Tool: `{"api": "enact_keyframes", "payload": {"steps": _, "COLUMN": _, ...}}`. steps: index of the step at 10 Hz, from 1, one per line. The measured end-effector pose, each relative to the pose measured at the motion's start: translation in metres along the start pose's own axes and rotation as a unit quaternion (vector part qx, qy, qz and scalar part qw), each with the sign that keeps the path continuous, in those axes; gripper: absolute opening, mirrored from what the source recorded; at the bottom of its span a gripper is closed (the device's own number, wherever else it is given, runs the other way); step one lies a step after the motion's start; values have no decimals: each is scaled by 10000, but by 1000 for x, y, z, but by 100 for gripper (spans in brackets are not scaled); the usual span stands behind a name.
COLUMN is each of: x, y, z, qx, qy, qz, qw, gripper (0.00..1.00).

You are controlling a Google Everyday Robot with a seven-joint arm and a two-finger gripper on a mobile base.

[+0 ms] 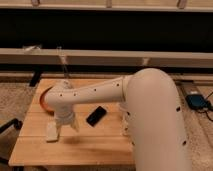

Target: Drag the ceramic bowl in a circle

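The ceramic bowl [44,100] — round, upright — sits behind the gripper [65,125], which is part open.

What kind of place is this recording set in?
Probably an indoor lab or office corner: a small wooden table on carpet, with a long ledge behind. The hand hangs over the table near the ceramic bowl.

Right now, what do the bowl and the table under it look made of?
The ceramic bowl: probably glazed ceramic, judging by its smooth orange surface; mostly hidden behind the arm. The table: wood, pale planks with seams, matt. The hand hangs over the table, just in front of the bowl.
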Motion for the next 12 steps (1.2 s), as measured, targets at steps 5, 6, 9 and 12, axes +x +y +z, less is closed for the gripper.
{"api": "enact_keyframes", "payload": {"steps": 5, "x": 53, "y": 19, "z": -24, "qx": 273, "qy": 430, "qz": 159, "qw": 9986, "gripper": 67}}
{"api": "enact_keyframes", "payload": {"steps": 6, "x": 72, "y": 26, "z": -33, "qx": 355, "qy": 563, "qz": 178, "qw": 9976, "gripper": 67}}
{"api": "enact_keyframes", "payload": {"steps": 9, "x": 119, "y": 31, "z": -61, "qx": 540, "qy": 946, "qz": 173, "qw": 9939, "gripper": 67}}
{"api": "enact_keyframes", "payload": {"steps": 12, "x": 151, "y": 13, "z": -79, "qx": 593, "qy": 1183, "qz": 47, "qw": 9912, "gripper": 67}}
